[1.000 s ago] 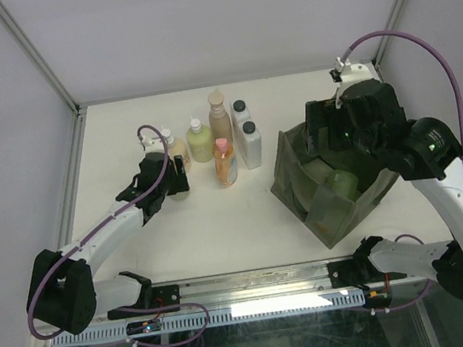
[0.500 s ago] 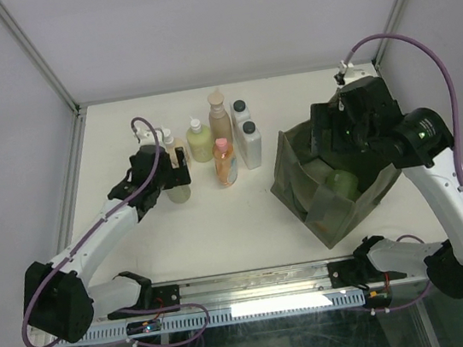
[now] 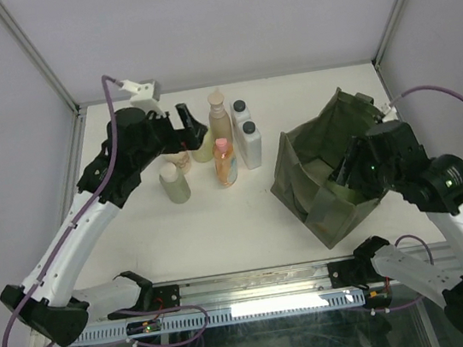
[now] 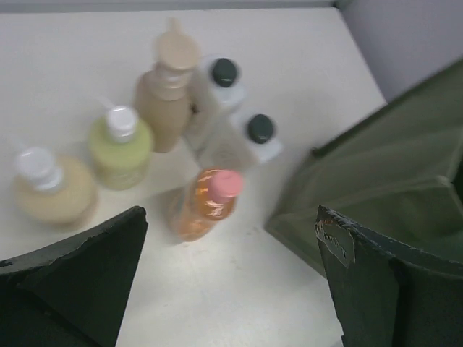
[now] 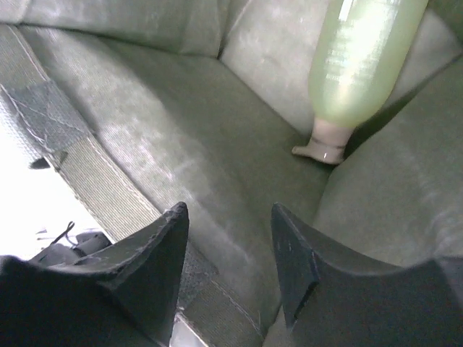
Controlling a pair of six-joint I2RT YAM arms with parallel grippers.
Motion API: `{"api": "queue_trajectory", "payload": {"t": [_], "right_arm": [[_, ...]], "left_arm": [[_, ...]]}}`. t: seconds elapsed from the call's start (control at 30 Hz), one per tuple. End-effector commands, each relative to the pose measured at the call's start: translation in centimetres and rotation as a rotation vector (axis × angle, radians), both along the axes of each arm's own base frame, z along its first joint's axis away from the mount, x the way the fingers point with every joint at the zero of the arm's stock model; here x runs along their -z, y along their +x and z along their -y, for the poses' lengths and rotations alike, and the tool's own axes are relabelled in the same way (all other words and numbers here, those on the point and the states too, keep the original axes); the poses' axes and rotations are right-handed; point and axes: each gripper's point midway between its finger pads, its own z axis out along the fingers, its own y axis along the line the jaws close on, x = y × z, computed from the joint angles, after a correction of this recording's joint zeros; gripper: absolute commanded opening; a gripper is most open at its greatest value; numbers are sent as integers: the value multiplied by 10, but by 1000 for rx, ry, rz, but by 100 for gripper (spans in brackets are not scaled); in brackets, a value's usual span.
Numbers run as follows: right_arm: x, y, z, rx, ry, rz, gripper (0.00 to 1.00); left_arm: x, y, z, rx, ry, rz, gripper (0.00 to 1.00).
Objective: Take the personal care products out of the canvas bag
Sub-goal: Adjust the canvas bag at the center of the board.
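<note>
The olive canvas bag [image 3: 312,181] lies open on the right of the table. My right gripper [image 5: 228,267] is inside it, jaws partly open over bare fabric with nothing between them. A yellow-green bottle [image 5: 358,58] lies further in, its cap [image 5: 322,148] pointing toward me. My left gripper [image 4: 231,289] hangs wide open and empty above the table, near the row of products: a tall tan bottle [image 4: 166,94], a yellow-green one [image 4: 119,144], a beige one [image 4: 51,191], an orange one [image 4: 206,202] and two white black-capped ones [image 4: 257,137]. A pale bottle [image 3: 175,183] stands alone in front of them.
The bag's strap handle [image 5: 79,166] runs along the fabric to the left of my right fingers. Grey enclosure walls and metal posts [image 3: 34,54] border the white table [image 3: 221,218]. The bag's near corner sits close to the front rail [image 3: 255,282].
My left gripper let go of the pale bottle, opened wide and rose toward the back. My right arm swung to the bag's near right side and its jaws narrowed.
</note>
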Motion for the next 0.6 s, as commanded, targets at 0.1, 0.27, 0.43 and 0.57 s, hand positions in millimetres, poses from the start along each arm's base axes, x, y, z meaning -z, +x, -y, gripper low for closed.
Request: {"api": "queue_trajectory", "payload": {"t": [0.1, 0.27, 0.43, 0.57], "right_arm": [[35, -24, -44, -97, 265, -84, 43], [71, -33, -65, -157, 381, -132, 44], [120, -55, -53, -40, 364, -287, 50], [118, -54, -46, -14, 379, -209, 51]], "left_arm": [[-38, -51, 146, 467, -114, 37, 99], [-20, -80, 199, 620, -101, 41, 99], [15, -94, 212, 669, -1, 32, 99], [50, -95, 211, 668, 105, -48, 99]]}}
